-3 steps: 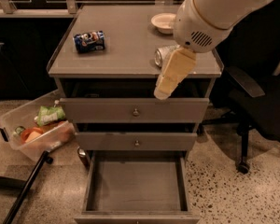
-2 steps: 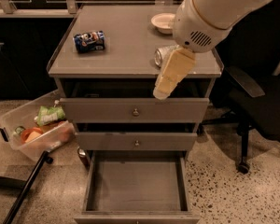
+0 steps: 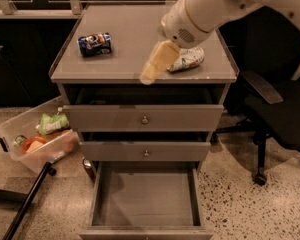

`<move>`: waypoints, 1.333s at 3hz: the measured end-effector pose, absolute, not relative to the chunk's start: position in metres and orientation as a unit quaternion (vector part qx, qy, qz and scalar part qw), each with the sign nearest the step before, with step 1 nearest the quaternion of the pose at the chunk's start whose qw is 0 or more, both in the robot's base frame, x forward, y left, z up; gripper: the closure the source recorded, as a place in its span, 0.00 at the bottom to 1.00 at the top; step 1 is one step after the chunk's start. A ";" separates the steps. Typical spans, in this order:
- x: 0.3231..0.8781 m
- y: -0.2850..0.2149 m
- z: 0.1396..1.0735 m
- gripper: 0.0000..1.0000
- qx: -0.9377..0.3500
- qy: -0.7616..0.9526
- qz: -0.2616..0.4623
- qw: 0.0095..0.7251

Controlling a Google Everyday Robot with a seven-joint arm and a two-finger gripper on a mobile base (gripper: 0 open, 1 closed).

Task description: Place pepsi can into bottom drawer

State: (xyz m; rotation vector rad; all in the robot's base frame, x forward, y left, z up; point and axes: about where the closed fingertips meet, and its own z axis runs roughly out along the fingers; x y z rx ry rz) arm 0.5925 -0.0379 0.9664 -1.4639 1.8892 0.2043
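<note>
I saw the gripper [image 3: 152,70] hanging over the near edge of the cabinet top [image 3: 135,29], a little right of centre. I could not tell whether it was released or clenched. The pepsi can [image 3: 94,44] lay on its side at the left of that top, well apart from the gripper. A silver can [image 3: 187,59] lay just right of the gripper. The bottom drawer [image 3: 146,199] stood pulled out.
</note>
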 end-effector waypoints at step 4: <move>0.693 0.040 0.973 0.00 -0.518 0.710 0.095 0.467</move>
